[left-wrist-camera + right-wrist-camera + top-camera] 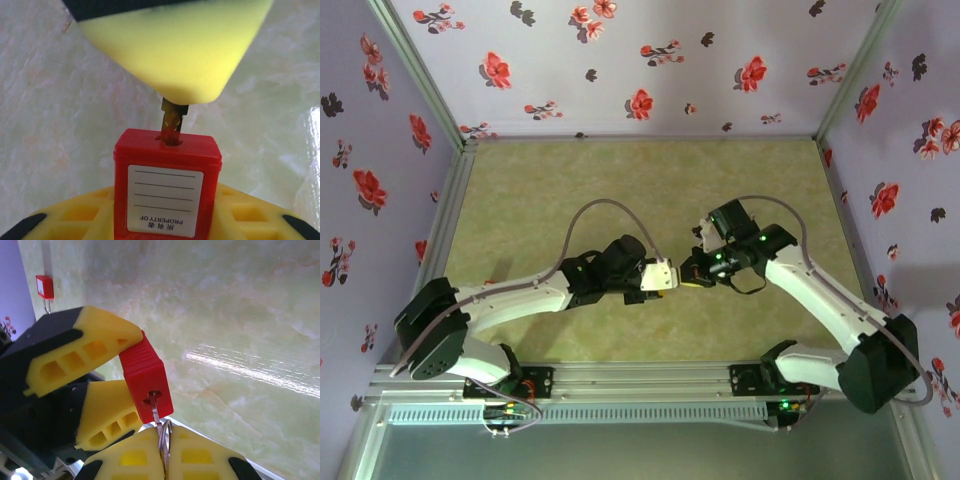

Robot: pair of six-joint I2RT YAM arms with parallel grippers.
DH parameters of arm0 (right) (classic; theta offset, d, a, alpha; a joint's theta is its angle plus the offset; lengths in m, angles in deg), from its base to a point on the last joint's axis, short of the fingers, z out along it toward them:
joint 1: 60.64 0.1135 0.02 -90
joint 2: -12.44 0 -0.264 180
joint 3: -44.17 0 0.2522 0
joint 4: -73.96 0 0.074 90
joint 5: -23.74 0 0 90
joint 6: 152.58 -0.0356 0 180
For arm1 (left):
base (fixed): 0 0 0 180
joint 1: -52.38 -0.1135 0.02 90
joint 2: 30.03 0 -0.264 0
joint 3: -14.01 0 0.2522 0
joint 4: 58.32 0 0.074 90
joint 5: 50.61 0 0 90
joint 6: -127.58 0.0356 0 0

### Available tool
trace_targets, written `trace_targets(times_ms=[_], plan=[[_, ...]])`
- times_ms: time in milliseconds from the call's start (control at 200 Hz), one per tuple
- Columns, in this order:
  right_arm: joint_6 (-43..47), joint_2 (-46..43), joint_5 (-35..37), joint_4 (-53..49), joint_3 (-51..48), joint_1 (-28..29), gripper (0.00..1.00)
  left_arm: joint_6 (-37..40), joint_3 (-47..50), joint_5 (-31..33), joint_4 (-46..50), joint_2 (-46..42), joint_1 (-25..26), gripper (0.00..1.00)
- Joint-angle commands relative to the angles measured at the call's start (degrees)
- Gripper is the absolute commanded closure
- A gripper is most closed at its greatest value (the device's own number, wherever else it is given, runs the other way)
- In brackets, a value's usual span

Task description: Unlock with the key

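Floral walls [650, 60] — green marbled tabletop [620, 180]

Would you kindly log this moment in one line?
left gripper shut on red square padlock; right gripper shut on small metal key; key tip in keyhole

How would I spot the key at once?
Above the middle of the green table, the left jaws hold a red padlock. The key is the metal sliver in its keyhole, pinched by the right jaws: thin and tiny, not red and blocky.
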Motion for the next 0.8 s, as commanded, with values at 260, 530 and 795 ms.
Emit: trace_targets(times_ms=[260,530,795], plan=[[-11.65,-0.95,-3.41,21.37,-3.63,0.12,1.00,-0.28,-3.77,-10.27,-35.44,-2.02,5.36,1.00],[-4.75,-1.10,2.81,11.09,0.51,0.48,1.00,-7.51,-7.06,-18.74,-31.78,-1.47,4.48,1.00],[11.02,-1.96,3.12,2.65,2.26,1.04,1.00,-13.16,-9.23,-27.03,-30.82,-0.81,2.56,1.00]])
